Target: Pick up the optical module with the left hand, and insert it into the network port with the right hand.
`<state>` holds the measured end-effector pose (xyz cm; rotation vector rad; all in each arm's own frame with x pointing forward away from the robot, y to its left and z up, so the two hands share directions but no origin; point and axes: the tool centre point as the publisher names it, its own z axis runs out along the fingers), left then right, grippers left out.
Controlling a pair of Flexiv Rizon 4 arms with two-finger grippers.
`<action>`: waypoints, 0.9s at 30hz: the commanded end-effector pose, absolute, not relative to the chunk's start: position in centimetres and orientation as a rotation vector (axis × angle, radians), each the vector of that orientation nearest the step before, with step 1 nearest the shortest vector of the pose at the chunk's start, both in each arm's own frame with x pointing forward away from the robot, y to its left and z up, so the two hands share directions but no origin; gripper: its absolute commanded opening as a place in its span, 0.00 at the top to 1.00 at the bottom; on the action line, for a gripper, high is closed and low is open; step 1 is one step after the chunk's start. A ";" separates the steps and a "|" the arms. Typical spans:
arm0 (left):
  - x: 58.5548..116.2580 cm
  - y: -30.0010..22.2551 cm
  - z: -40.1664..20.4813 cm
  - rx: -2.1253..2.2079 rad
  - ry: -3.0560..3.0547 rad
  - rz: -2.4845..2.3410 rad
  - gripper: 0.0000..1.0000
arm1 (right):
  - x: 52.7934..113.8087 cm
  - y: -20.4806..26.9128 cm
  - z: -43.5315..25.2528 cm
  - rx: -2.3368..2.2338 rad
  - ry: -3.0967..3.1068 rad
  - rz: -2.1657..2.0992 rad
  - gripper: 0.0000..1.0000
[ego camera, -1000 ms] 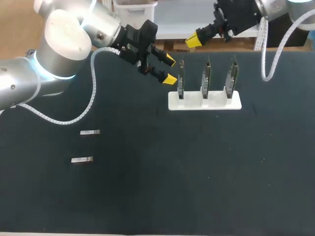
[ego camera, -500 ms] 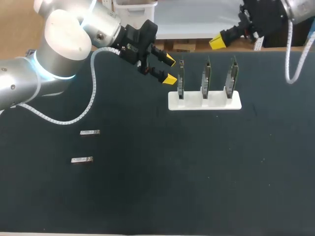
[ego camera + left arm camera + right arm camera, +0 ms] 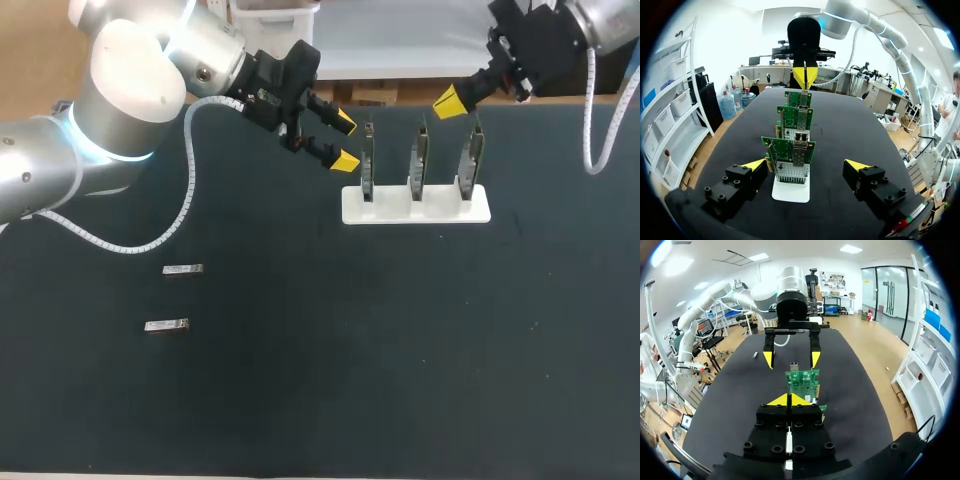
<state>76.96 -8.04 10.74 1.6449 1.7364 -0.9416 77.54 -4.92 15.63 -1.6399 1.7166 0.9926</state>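
The left gripper (image 3: 346, 141) hangs open and empty above the far part of the table, its two yellow tips spread apart. In its own wrist view the left gripper (image 3: 806, 165) points straight along a white stand (image 3: 791, 190) holding three upright circuit boards (image 3: 789, 150) in a row. The nearest board sits just ahead of the open fingers, not touched.

The parts to pick up lie the other way: the first module (image 3: 183, 270) and the second module (image 3: 166, 326) rest flat on the dark table (image 3: 400, 380), well apart from the gripper, toward the robot and to its left side. Each is a small metal bar with its long axis running across the table, left to right. The left arm is clearly the nearer one and would need to swing back and down to reach them.

The right gripper (image 3: 450, 101) has its tips pressed together, holding nothing, above the far end of the stand (image 3: 415, 208).
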 end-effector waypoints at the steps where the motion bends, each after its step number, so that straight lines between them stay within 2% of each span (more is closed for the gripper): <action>1: 77.0 -8.1 10.8 1.646 1.740 -0.939 0.00 | 77.6 -5.1 15.6 -1.644 1.716 0.997 1.00; 27: 77.0 -8.1 10.8 1.646 1.740 -0.939 0.00 | 76.6 -5.7 14.9 -1.650 1.734 1.002 1.00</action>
